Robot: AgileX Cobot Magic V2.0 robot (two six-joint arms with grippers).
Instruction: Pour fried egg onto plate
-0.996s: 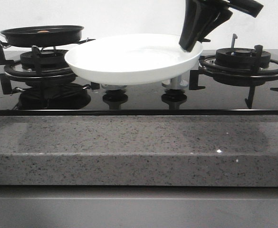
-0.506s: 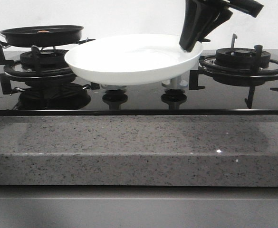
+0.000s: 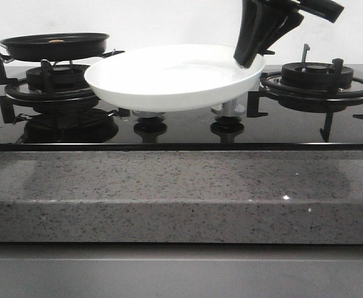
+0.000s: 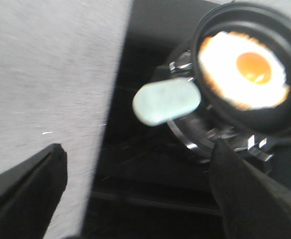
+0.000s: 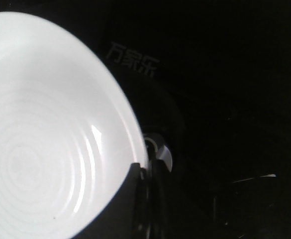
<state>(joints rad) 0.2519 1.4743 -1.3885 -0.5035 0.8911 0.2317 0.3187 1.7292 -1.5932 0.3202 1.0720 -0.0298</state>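
We see the plate (image 3: 172, 77) held clear of the glass hob (image 3: 187, 127), raised above the two control knobs (image 3: 150, 127) at the centre of the front view; the right pincer (image 3: 248, 61) comes down from 12 o'clock and grips its rim at about 2 o'clock, and the right wrist view confirms the fingers (image 5: 143, 199) clenched over the plate (image 5: 46, 129) edge. The plate's bowl is white with faint concentric rings. The frying pan (image 3: 55, 46) sits on the left burner grate (image 3: 48, 87), at 9 o'clock from the plate and apart from it. In the left wrist view the fried egg (image 4: 242, 69) lies flat inside the pan (image 4: 264, 117), orange yolk roughly central, browned edges showing; a pale green handle (image 4: 166, 103) sticks out from the pan rim. The left pincer (image 4: 140, 194) is released, its two dark fingertips (image 4: 28, 184) spread wide, near the handle but not touching it. The right burner (image 3: 318, 84) stands at 3 o'clock of the plate. A speckled grey stone bench (image 3: 181, 192) edge runs along the front
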